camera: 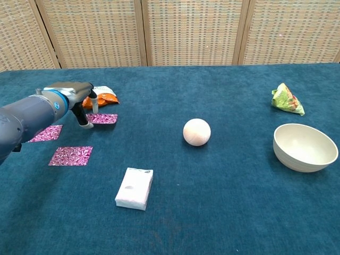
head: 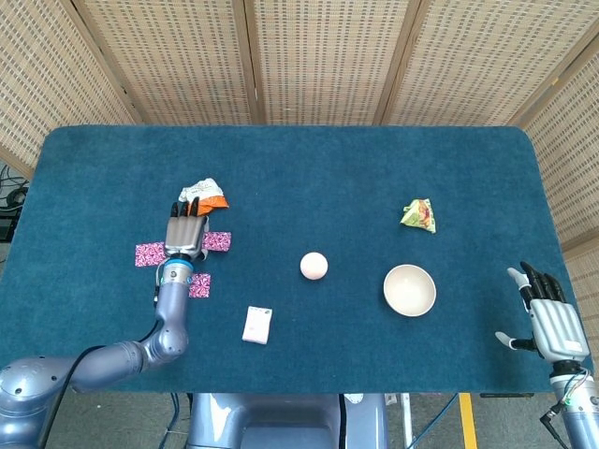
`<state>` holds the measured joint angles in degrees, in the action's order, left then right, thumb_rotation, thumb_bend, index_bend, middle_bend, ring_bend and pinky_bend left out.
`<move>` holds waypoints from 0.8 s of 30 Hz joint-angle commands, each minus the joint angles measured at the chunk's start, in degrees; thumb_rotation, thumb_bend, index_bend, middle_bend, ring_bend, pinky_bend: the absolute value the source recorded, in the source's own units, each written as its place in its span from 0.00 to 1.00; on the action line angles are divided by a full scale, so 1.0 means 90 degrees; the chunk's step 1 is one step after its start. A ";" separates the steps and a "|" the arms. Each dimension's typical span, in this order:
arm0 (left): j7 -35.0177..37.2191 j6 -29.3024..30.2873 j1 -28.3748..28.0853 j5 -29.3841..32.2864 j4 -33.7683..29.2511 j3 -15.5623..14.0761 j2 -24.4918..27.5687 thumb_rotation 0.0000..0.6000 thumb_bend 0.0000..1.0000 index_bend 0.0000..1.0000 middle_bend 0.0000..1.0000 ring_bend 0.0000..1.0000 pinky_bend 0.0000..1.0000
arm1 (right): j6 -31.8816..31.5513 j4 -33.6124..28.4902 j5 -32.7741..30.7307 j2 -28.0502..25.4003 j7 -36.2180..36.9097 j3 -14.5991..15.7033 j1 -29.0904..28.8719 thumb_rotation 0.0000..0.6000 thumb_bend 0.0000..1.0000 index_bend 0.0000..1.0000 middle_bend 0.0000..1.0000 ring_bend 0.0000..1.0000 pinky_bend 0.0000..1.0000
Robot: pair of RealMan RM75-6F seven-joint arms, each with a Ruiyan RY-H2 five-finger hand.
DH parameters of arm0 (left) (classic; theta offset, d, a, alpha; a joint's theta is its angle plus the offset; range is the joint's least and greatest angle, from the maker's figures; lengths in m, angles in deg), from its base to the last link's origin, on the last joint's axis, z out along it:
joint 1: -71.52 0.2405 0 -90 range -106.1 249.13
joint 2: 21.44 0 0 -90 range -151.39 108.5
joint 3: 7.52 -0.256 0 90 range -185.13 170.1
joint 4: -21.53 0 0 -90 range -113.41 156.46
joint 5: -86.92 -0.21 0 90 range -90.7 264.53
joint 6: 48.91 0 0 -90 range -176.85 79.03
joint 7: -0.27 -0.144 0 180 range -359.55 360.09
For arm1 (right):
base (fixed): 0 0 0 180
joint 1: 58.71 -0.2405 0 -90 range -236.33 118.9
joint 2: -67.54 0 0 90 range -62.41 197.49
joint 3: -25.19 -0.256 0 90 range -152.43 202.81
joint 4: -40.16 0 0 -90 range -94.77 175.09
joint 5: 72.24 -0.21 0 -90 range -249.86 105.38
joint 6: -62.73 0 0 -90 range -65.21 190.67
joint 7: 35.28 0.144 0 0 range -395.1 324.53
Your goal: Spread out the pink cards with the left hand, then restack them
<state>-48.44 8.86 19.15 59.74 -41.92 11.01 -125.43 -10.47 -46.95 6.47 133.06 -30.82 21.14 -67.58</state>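
My left hand (camera: 79,101), fingers pointing down and parted, holds a pink patterned card (camera: 102,118) just off the table.

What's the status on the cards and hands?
Left hand fingers down at rightmost pink card. Three pink cards spread, unstacked. Right hand open, idle. Snack packet sits just behind the cards.

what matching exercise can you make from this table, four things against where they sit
Things:
1. round pale ball
2. cream ceramic bowl
3. white tissue packet
4. green crumpled snack bag

Places:
a. table's far right, behind the bowl
b. near front edge, left of centre
c. middle of the table
d. right side, in front of the green bag

Pairs: 1-c, 2-d, 3-b, 4-a
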 commanded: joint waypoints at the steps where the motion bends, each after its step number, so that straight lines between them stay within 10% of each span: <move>1: 0.0012 0.0080 0.0083 -0.0012 -0.0138 -0.0023 0.0120 1.00 0.30 0.55 0.00 0.00 0.00 | -0.0015 -0.0008 0.0008 -0.0005 -0.0005 0.0001 0.0005 1.00 0.13 0.09 0.00 0.00 0.00; 24: 0.0936 0.0482 0.1329 -0.0638 -0.1560 -0.0699 0.1742 1.00 0.27 0.54 0.00 0.00 0.00 | -0.0101 -0.0111 0.0134 0.0036 -0.0212 0.0057 0.0014 1.00 0.13 0.09 0.00 0.00 0.00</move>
<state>-40.72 13.13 30.49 54.49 -55.56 5.23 -110.43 -11.34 -47.91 7.64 133.36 -32.68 21.62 -67.45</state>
